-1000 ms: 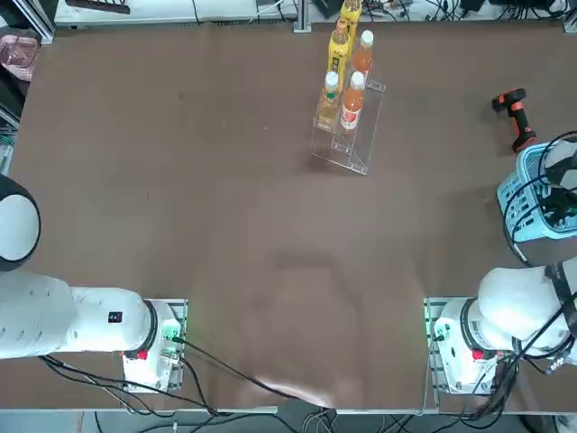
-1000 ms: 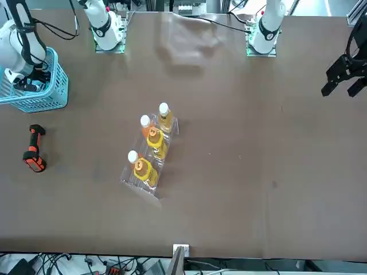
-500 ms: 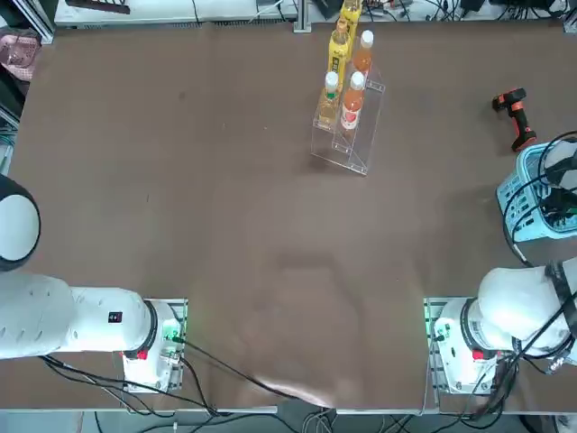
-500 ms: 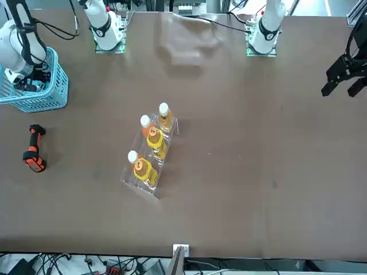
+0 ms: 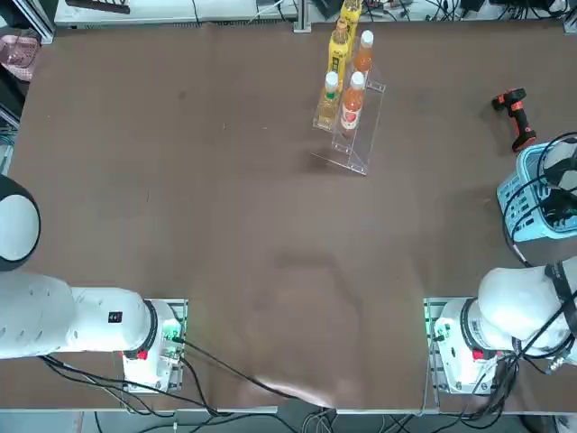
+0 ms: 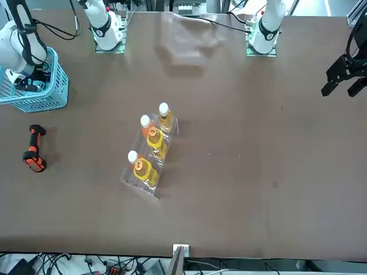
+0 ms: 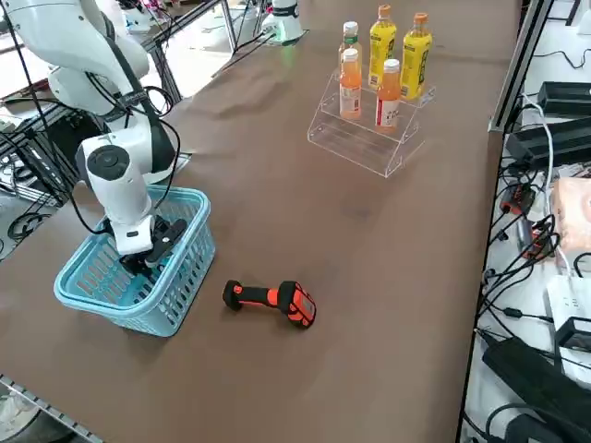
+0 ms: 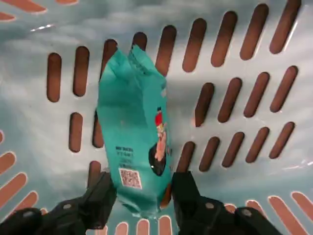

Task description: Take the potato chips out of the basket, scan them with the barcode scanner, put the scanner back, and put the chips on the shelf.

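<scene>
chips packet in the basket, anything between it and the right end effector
Nothing visible. In the wrist view the right end effector is down inside the basket, its fingers on either side of the lower end of the potato chips, with nothing between the fingers and the packet.

chips (image 8: 134, 132) in basket (image 7: 185, 277), scanner (image 7: 272, 301) beside, shelf (image 7: 365, 138) beyond

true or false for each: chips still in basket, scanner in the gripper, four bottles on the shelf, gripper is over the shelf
1. The potato chips lie in the basket. True.
2. The barcode scanner is in the right gripper. False: it lies on the table beside the basket.
3. The shelf carries four bottles. False: five show in the right side view.
4. The right gripper is over the shelf. False: it is down inside the basket, its fingers on either side of the packet.
</scene>
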`<state>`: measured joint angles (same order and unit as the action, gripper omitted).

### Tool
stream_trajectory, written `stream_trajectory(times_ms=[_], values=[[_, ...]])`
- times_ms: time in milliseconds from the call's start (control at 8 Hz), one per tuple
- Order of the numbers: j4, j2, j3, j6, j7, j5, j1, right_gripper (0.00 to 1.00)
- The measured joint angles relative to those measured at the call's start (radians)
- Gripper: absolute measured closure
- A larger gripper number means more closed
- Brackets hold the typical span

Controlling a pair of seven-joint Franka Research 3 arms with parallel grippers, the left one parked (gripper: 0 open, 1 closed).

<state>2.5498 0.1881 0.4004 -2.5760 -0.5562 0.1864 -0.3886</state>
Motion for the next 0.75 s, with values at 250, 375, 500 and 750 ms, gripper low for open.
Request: stream_trajectory(times_ms=[250, 375, 500, 750], values=[[0.0, 0.0, 0.0, 0.0, 0.0, 0.0, 0.0, 0.51], [0.0, 0.0, 0.0, -0.001, -0.001, 0.0, 0.0, 0.59], [0.0, 0.0, -0.001, -0.001, -0.001, 0.0, 0.0, 0.62], [-0.001, 0.0, -0.003, -0.001, -0.002, 0.0, 0.001, 0.61]])
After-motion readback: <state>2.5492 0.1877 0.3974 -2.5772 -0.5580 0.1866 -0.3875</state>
